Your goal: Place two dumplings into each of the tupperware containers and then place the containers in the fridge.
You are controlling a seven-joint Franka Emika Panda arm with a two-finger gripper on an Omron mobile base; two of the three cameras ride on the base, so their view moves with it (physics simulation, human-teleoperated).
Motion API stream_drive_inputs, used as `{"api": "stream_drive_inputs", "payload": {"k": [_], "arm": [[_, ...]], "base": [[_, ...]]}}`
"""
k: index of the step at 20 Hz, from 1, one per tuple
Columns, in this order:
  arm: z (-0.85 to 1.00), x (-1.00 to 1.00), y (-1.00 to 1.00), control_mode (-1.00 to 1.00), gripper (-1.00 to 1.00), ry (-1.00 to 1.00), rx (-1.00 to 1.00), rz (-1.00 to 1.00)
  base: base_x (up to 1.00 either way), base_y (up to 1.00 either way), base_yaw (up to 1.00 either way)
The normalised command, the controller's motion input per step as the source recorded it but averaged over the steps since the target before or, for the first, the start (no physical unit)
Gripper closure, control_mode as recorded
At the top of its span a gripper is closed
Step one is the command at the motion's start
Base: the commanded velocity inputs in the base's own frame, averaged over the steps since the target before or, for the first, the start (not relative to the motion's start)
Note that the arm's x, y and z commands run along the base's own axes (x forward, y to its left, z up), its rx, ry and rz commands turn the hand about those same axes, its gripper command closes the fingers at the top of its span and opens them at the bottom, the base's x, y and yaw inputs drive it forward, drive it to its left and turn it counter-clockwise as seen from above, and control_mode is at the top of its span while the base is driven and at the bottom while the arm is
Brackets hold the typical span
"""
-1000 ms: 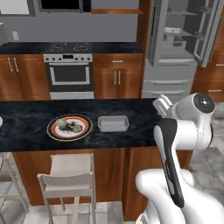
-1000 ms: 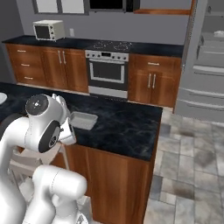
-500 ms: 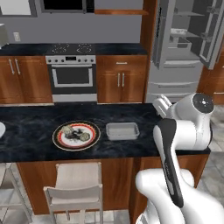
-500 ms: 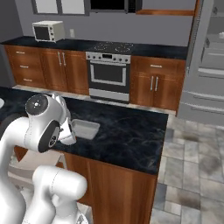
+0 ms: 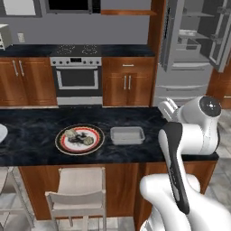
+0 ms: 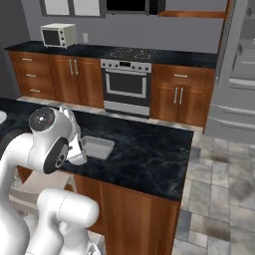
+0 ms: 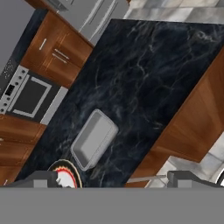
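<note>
Gripper (image 7: 113, 179) jaws wide apart and empty above the dark counter (image 5: 135, 118), grey container (image 5: 127, 135) midway between its front and back edges beside the red-rimmed plate (image 5: 80, 139) bearing dumplings (image 5: 71, 133), bare counter rightward, fridge (image 5: 194, 49) open beyond.

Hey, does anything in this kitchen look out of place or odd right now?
Only the tall grey metallic fridge: its doors stand open with nobody at it. The pale grey rectangular container and red-rimmed round plate sit flat on the black counter.

Empty tupperware container (image 5: 127, 135) beside dumplings (image 5: 72, 133).
</note>
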Motion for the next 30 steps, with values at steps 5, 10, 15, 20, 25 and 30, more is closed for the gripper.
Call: {"api": "stream_drive_inputs", "payload": {"k": [5,10,15,20,25,30], "arm": [[0.00,0.00,0.00,1.00,-1.00,0.00,0.00,0.00],[0.00,0.00,0.00,1.00,-1.00,0.00,0.00,0.00],[0.00,0.00,0.00,1.00,-1.00,0.00,0.00,0.00],[0.00,0.00,0.00,1.00,-1.00,0.00,0.00,0.00],[0.06,0.20,0.40,-1.00,-1.00,0.06,-0.13,0.24],[0.04,0.10,0.79,-1.00,-1.00,0.12,-0.28,0.41]], "base": [[0.79,0.35,0.43],[0.55,0.17,0.35],[0.51,0.19,0.19],[0.66,0.25,0.19],[0.11,0.06,0.04],[0.00,0.00,0.00]]}}
